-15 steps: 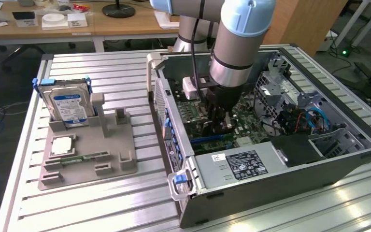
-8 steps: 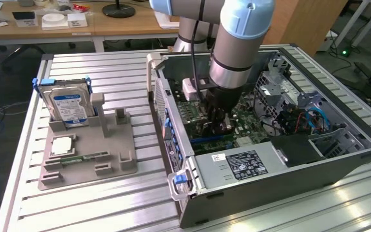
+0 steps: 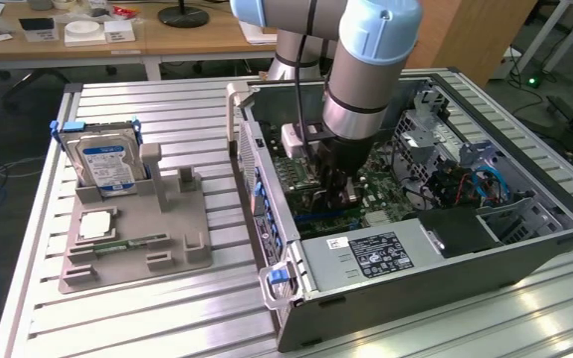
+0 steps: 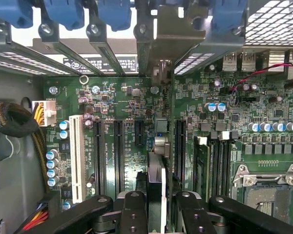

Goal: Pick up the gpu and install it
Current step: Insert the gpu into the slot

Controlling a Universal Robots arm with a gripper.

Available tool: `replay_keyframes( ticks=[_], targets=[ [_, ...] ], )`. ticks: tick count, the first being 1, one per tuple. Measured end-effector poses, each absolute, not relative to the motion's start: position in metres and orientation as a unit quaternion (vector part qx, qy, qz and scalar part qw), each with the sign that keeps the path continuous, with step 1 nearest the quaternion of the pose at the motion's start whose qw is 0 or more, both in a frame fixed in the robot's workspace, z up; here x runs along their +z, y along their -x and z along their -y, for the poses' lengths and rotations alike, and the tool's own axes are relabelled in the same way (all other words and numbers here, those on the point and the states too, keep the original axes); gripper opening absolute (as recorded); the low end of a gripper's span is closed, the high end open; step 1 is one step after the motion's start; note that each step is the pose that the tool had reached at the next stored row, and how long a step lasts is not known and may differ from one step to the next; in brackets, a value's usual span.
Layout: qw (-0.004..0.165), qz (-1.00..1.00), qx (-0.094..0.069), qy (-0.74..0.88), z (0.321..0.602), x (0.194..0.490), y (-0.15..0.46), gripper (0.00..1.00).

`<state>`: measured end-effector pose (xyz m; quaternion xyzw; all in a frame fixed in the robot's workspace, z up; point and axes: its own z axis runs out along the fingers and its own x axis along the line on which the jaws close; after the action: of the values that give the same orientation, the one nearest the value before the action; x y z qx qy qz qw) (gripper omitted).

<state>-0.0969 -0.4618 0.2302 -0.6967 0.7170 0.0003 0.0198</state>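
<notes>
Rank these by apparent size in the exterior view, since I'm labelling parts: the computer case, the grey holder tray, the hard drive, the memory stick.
1. Computer case, largest.
2. Grey holder tray.
3. Hard drive, standing upright in the tray.
4. Memory stick, lying in the tray, smallest.
No ties; the gaps look clear.

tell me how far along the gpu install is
Pickup looks done: the claw grips the gpu edge-on inside the open computer case. In hand: holding it over the motherboard slots. Left: it does not look seated yet.
</notes>
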Motion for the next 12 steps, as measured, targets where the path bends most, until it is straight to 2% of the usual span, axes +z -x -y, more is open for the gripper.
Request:
replay_keyframes(
  ticks=[12],
  targets=[
    [0.020, -0.717, 0.000, 0.697, 0.4618, 0.2279, 0.0969, 0.27]
  ],
)
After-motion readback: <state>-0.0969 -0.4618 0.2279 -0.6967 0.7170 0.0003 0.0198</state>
